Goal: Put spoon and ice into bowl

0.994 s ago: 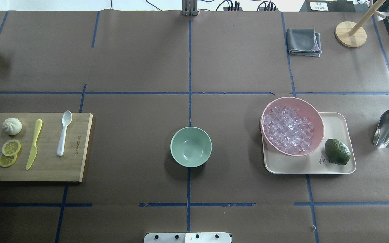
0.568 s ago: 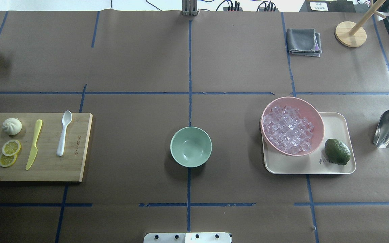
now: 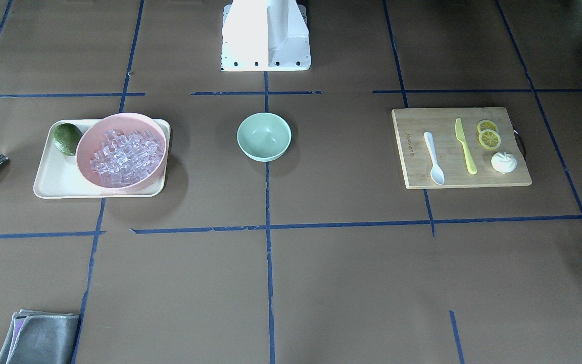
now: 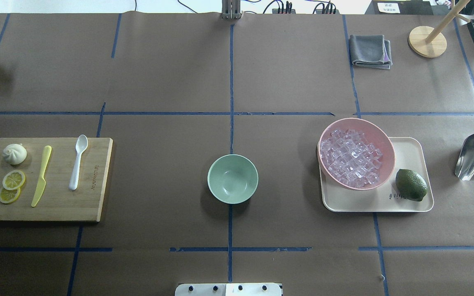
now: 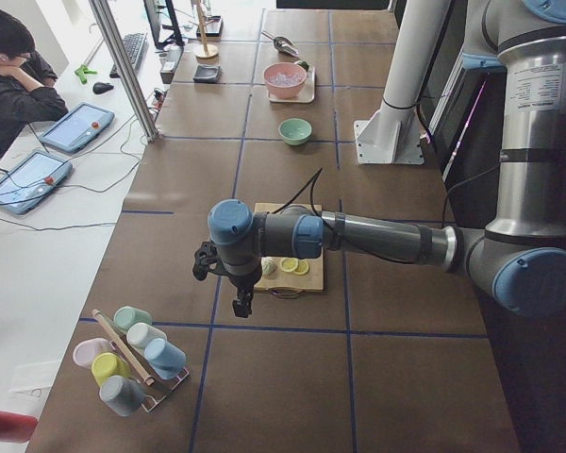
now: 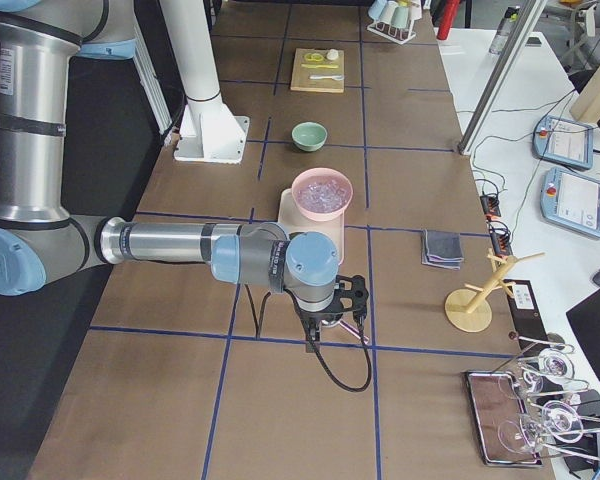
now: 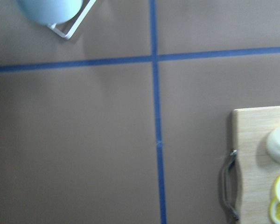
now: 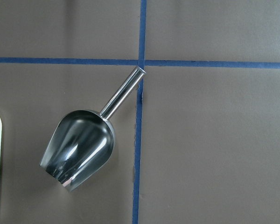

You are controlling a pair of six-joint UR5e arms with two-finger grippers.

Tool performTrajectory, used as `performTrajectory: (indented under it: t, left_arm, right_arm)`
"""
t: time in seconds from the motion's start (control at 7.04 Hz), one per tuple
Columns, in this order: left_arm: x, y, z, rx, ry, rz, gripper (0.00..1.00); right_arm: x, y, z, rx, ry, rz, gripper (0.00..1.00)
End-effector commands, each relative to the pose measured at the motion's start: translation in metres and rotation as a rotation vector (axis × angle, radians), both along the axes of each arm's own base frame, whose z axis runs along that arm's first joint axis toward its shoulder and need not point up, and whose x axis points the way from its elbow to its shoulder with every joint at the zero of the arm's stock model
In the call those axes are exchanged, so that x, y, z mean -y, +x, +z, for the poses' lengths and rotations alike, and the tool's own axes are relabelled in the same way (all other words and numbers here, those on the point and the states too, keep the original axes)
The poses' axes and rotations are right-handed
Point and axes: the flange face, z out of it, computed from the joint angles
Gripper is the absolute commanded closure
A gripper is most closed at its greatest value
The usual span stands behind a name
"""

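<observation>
Mint-green and empty, the bowl [image 4: 232, 193] sits central, I reckon so either arm reaches it: spoon [image 4: 78, 161] on the cutting board [image 4: 93, 201] near my left gripper [image 5: 239, 304], ice [image 4: 350, 158] in the pink bowl [image 4: 385, 142] near my right gripper [image 6: 316, 335], and both are open and empty.

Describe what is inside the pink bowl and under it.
The pink bowl holds heaped clear ice cubes and rests on the cream tray. The bowl's floor and the tray beneath it are covered.

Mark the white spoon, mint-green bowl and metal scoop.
white spoon [image 4: 76, 166], overhead exterior view, middle of the handle.
mint-green bowl [image 4: 233, 179], overhead exterior view, bare inner floor.
metal scoop [image 8: 79, 147], right wrist-mounted view, inside of the pan.
</observation>
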Motion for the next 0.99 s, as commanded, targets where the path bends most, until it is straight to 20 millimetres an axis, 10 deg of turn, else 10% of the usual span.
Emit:
performTrajectory:
  t: [0.0, 0.85]
  left_arm:
    - [0.018, 0.082, -0.054, -0.014, -0.019, 0.033, 0.0]
    - [-0.017, 0.268, -0.133, -0.06, -0.105, -0.074, 0.0]
  right_arm:
    - [0.03, 0.001, -0.034, -0.001, 0.067, -0.003, 0.0]
    - [0.035, -0.022, -0.032, 0.105, 0.062, -0.039, 0.0]
